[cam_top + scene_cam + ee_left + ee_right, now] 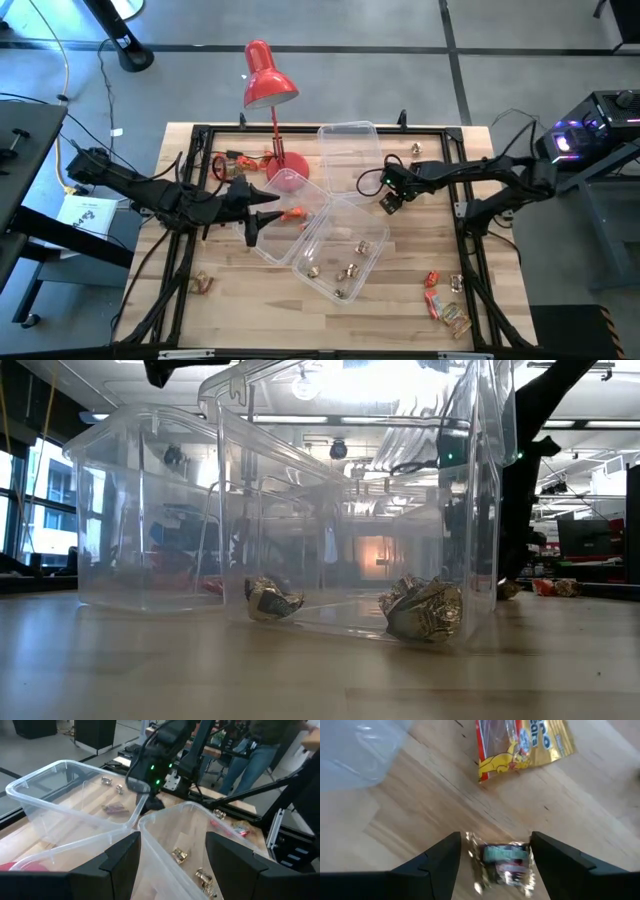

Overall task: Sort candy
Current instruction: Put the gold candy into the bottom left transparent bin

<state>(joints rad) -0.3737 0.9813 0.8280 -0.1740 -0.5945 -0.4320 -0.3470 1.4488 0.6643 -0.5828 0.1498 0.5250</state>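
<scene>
Three clear plastic tubs [340, 250] stand mid-table. The near-right one holds several shiny gold candies [425, 610], and a red-orange candy [293, 213] lies in the left one. My right gripper [390, 203] hangs over the table just right of the tubs, part open around a shiny silver-wrapped candy [505, 862]. My left gripper [265, 210] hovers open over the left tub, its fingers [120, 865] wide apart and holding nothing. More wrapped candies [436, 300] lie loose near the table's near right corner. My right gripper has the shiny candy's crumpled wrapper between the two fingers, not yet gripped. The candy sits across the gap and rests on the wood. How far back it reaches does not show.
A red desk lamp [268, 85] stands by the far tubs, with its base [288, 180] next to the left tub. A gold sweet packet [520, 745] lies on the wood ahead of the right gripper. Loose candies [203, 283] lie at near left and far left [232, 160].
</scene>
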